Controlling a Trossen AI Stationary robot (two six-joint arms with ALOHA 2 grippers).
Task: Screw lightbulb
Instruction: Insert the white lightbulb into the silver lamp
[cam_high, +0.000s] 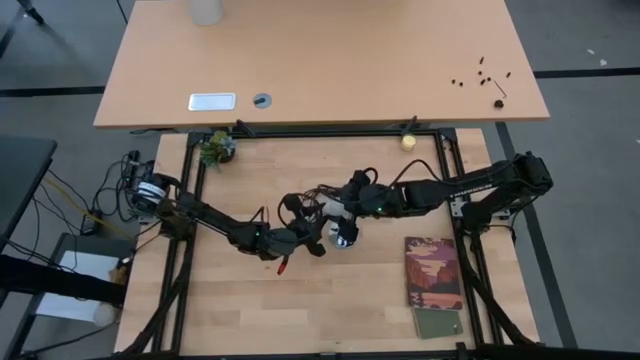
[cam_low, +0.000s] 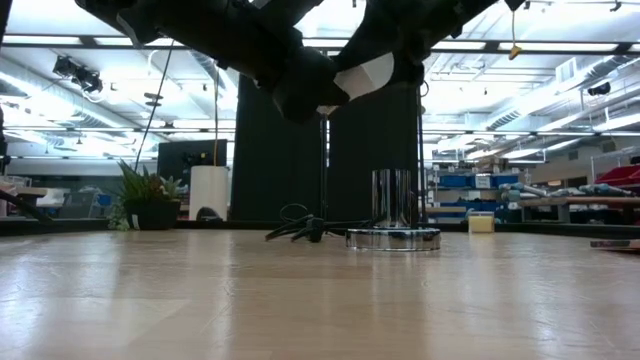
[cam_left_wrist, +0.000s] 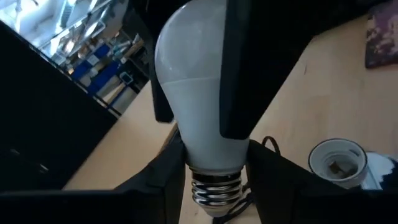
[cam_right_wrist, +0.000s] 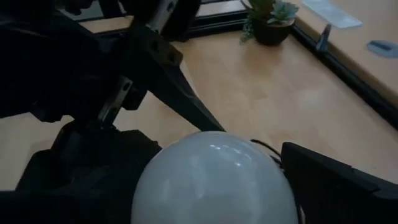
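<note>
Only the left wrist view shows the ribbed metal screw base of the smooth white lightbulb (cam_left_wrist: 199, 106), clamped in the left gripper (cam_left_wrist: 208, 171) and pinched by the right gripper (cam_left_wrist: 193, 81) at frame centre, above the shiny socket (cam_low: 393, 238) seen in the low view.

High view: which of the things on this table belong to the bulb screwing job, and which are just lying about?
Job in hand:
lightbulb
socket
left gripper, at the bulb's neck
right gripper, on the bulb's globe

Lying about:
plant
yellow cylinder
booklet
green card
</note>
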